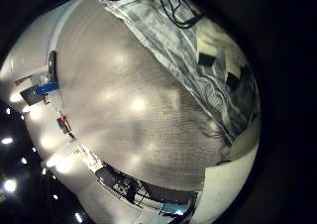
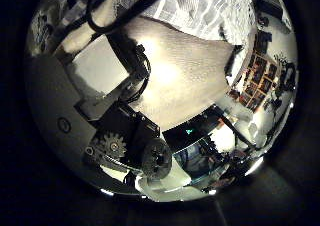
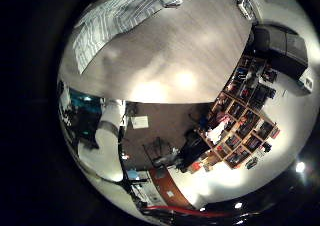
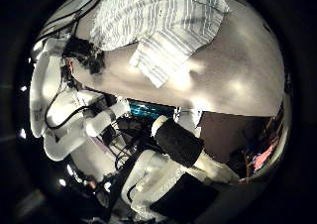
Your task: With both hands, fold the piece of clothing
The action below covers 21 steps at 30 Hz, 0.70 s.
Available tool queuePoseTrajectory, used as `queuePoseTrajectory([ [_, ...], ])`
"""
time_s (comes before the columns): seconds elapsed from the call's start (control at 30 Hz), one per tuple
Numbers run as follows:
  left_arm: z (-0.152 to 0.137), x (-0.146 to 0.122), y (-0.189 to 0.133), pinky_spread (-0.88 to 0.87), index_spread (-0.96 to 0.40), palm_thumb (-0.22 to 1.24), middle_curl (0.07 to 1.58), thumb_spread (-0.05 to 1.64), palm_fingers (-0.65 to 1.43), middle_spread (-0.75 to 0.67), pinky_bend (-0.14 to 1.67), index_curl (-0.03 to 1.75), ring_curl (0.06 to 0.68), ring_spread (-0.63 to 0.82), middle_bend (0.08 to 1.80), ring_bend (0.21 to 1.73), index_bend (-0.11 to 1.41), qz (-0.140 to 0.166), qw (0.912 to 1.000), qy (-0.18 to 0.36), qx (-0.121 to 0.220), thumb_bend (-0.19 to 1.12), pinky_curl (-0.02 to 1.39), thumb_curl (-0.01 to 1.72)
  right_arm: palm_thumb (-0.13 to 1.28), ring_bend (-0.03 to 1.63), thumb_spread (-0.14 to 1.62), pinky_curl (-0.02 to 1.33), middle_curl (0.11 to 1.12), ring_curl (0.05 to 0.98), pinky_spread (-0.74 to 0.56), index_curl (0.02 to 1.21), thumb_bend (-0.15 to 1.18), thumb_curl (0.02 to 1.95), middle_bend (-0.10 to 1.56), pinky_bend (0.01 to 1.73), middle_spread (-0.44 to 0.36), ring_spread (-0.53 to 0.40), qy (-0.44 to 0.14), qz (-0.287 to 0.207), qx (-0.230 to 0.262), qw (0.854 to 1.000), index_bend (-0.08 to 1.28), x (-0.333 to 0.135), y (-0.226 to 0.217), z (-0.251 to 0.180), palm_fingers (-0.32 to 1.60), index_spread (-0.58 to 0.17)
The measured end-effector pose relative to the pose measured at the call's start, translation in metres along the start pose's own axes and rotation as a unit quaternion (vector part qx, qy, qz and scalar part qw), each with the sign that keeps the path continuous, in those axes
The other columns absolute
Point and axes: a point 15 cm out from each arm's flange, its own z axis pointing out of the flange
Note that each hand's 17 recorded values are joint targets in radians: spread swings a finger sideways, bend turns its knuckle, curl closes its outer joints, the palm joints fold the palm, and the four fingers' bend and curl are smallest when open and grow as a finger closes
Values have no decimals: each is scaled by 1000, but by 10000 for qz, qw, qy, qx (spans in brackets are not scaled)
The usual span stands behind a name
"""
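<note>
A striped piece of clothing (image 4: 163, 21) lies spread on the table (image 4: 238, 70), one sleeve (image 4: 163, 57) reaching toward the table's edge. From the right little finger side it shows farther off (image 3: 110, 21), flat on the tabletop. The right hand (image 4: 188, 145) hangs beside the table, its fingers (image 4: 213, 165) stretched out and holding nothing. The left hand (image 2: 115, 101) is over bare tabletop (image 2: 190, 71), with the clothing (image 2: 205, 8) at its fingers. The clothing (image 1: 183, 36) also borders the table (image 1: 129, 105) in the left little finger side view.
Shelves (image 3: 240, 116) full of small items stand beyond the table's edge and show again in the left thumb side view (image 2: 262, 74). A white robot arm (image 4: 54, 95) stands beside the table. Ceiling lights glare on the tabletop (image 3: 185, 81).
</note>
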Motion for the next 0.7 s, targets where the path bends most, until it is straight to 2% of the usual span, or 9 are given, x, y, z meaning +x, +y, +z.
queuePoseTrajectory([
  [0.1, -16, 6, -3, -662, -623, 828, 895, 1070, 1055, -539, 912, 969, 486, -482, 941, 1270, 467, 41, 10000, -7, 81, -3, 608, 481, 395, 581, 1170, 181, 362, 212, 285, 277, -32, 290, 260, 599, -120, -68, 82, -270, -226, 9993, 129, 6, -13, 19, 267, -399],
  [0.23, -30, 5, -5, -671, -660, 832, 931, 1078, 1036, -551, 943, 1058, 498, -477, 954, 1286, 447, 43, 9999, -28, 88, -12, 631, 503, 331, 613, 1105, 191, 362, 219, 263, 254, -46, 289, 260, 636, -107, -75, 8, -387, -565, 9977, 123, 3, -29, 57, 233, -380],
  [0.43, -39, 2, -1, -677, -700, 833, 972, 1084, 1016, -563, 959, 1174, 508, -473, 960, 1304, 415, 42, 10000, -26, 32, -14, 650, 531, 225, 630, 1036, 212, 365, 224, 335, 232, -38, 283, 264, 727, -60, 26, 57, -508, -450, 9977, 130, -5, -64, 97, 180, -354],
  [0.53, -40, -1, 0, -679, -711, 832, 988, 1085, 1011, -567, 962, 1224, 510, -471, 958, 1309, 398, 17, 10000, -19, 28, -14, 656, 541, 223, 657, 1022, 227, 362, 228, 368, 223, -29, 288, 254, 801, -42, 66, 78, -520, -377, 9979, 120, -10, -72, 118, 197, -340],
  [0.7, -42, -4, 0, -680, -722, 825, 1007, 1081, 1014, -570, 959, 1293, 512, -472, 959, 1312, 366, -3, 10000, -1, 19, -15, 663, 554, 236, 698, 1006, 241, 364, 234, 403, 221, -26, 298, 258, 879, -26, 103, 49, -573, -613, 9965, 133, -18, -75, 143, 195, -315],
])
